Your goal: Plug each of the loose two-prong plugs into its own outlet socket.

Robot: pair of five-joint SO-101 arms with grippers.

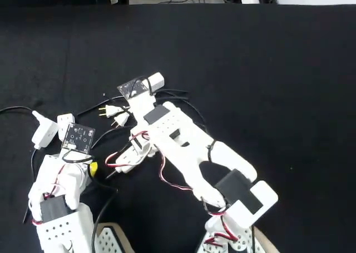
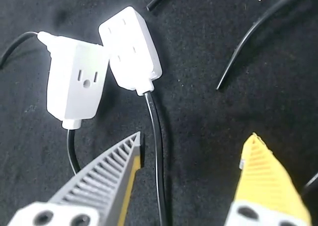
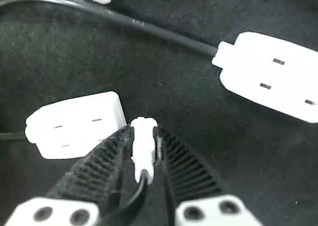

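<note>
Left of the bench's middle, the right hand [image 3: 144,132] is clamped tight on a white plug [image 3: 143,149]. Both black fingers [image 3: 99,166] squeeze its body, and its black cord runs back between them. Just beside that plug sits a small white socket block [image 3: 74,124] with its slots facing up; can't tell if the two actually touch. A bit further out is a longer white socket strip [image 3: 273,74] on a thick black cable [image 3: 124,20].

Over by the near left corner, the left hand [image 2: 195,136] is spread wide apart with nothing in it, one grey finger [image 2: 107,171] and one yellow, hovering over the black cloth. Out past its tips, near the left edge, two more white outlets lie right up against each other: a grounded single outlet [image 2: 77,84] and a multi-slot cube tap [image 2: 130,49], each on its own black lead.

Between the two arms, two loose two-prong plugs [image 1: 113,110] lie side by side on the bench [image 1: 267,69], prongs pointing roughly toward the left edge.
</note>
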